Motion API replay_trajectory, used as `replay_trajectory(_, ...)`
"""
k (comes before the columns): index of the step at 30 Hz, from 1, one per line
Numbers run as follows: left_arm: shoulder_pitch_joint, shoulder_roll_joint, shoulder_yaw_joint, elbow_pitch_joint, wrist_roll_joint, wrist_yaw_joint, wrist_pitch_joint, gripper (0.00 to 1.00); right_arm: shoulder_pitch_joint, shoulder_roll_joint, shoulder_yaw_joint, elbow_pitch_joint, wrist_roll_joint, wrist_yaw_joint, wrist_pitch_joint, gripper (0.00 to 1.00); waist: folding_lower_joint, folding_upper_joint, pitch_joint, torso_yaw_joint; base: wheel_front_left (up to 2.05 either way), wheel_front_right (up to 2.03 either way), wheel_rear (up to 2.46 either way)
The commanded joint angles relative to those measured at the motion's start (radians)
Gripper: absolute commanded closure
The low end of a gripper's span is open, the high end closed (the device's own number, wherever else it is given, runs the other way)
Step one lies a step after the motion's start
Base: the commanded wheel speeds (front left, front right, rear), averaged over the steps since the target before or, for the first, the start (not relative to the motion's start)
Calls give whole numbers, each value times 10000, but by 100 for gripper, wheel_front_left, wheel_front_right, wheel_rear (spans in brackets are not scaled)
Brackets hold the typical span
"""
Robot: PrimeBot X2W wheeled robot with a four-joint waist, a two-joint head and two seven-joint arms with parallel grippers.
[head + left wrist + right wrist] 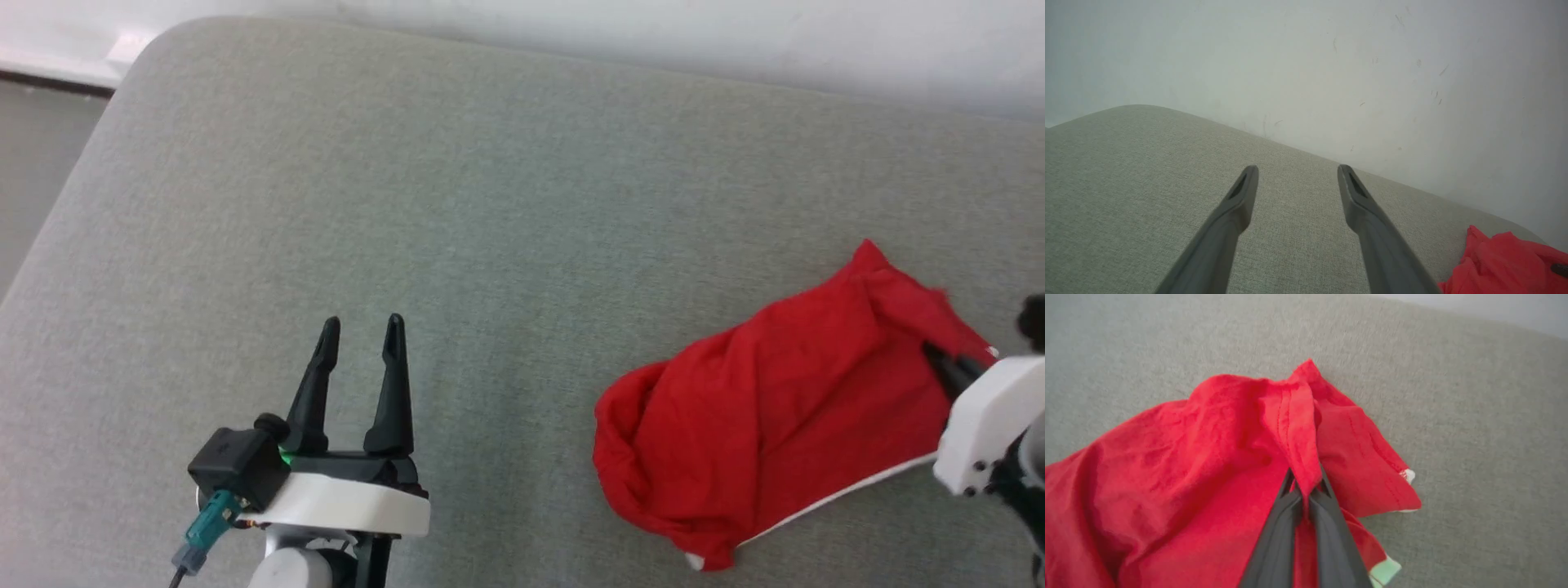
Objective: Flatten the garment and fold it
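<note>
The shorts [767,408] lie in a crumpled red heap on the right side of the grey cushion [490,204], well apart from the left gripper [363,322]. A thin white trim [849,490] runs along their near edge in the head view. The cloth is bunched and doubled over on itself, not flat.

The right gripper [939,359] comes in from the right edge of the head view, its dark fingers pressed into the right end of the heap. The right wrist view shows the grip closely: the gripper [1305,490] has its two fingers squeezed together with a ridge of red cloth pinched between them. A stitched fold of the shorts [1188,477] runs from the tips toward the heap's far point. A small white tag [1408,475] shows at the corner of the flap just beside the fold.

The left gripper hangs over bare cushion at the lower left, fingers spread wide and holding nothing. In the left wrist view it [1298,169] points toward the pale wall [1331,61], with the shorts [1502,261] at the lower right corner.
</note>
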Motion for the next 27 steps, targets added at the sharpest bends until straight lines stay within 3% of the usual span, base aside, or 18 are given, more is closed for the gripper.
replay_trajectory(1,126,-16,46,17,38,-44,-47,0,-136,25,-152,-261,111,-9,-23,100,0,0,-279,-302,0,0,0)
replay_trajectory(6,269,-16,188,9,-46,-51,-47,0,371,490,-681,-1504,582,-9,466,100,0,0,-553,-728,0,0,0)
replay_trajectory(10,332,-16,184,-20,-153,-33,-47,0,1833,1122,-1200,-2328,980,-9,1299,100,0,0,-588,-929,0,0,0)
replay_trajectory(17,282,-16,93,-24,-232,-26,-47,0,5061,1395,-1382,-2177,734,-9,2488,98,0,0,-306,-1060,0,0,0)
replay_trajectory(19,255,-16,110,-23,-209,-16,-47,0,5285,1426,-1387,-2092,657,-9,2453,60,0,0,-235,-1108,0,0,0)
replay_trajectory(20,238,-16,127,-21,-191,-16,-47,0,5181,1471,-1443,-2123,649,-9,2226,0,0,0,-211,-1133,0,0,0)
replay_trajectory(27,151,-16,142,95,-65,-123,-47,0,3666,1551,-1554,-2425,677,-9,618,0,0,0,-391,-1152,0,0,0)
